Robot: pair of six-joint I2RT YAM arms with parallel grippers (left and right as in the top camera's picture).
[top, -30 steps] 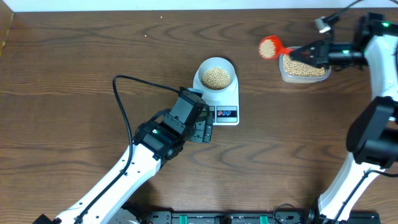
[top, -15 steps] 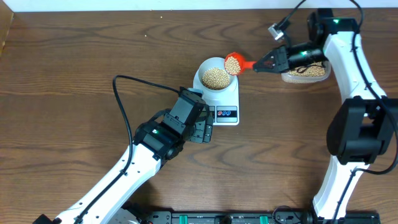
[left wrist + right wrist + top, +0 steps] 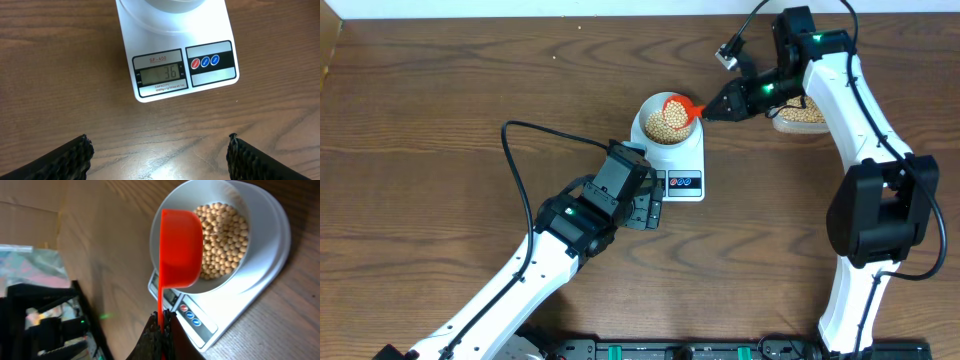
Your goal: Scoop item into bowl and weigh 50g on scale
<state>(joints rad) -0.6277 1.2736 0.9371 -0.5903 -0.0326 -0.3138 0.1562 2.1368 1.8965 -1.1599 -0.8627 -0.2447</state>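
The white bowl (image 3: 653,104) stands on the white scale (image 3: 688,160) and holds tan beans (image 3: 665,124). My right gripper (image 3: 718,108) is shut on the handle of a red scoop (image 3: 678,108), which is held over the bowl's right rim. In the right wrist view the scoop (image 3: 180,247) is held open side up over the beans (image 3: 222,237) in the bowl (image 3: 175,205), its handle pinched in the jaws (image 3: 162,325). My left gripper (image 3: 160,160) is open and empty, just in front of the scale (image 3: 177,95), whose display reads 36.
A clear plastic container (image 3: 802,115) with more beans stands right of the scale, partly under the right arm. The left arm's black cable (image 3: 520,160) loops across the wooden table (image 3: 440,100).
My right arm has swung left from the container, carrying the loaded scoop to the bowl and holding it over the rim. The left arm has not moved.
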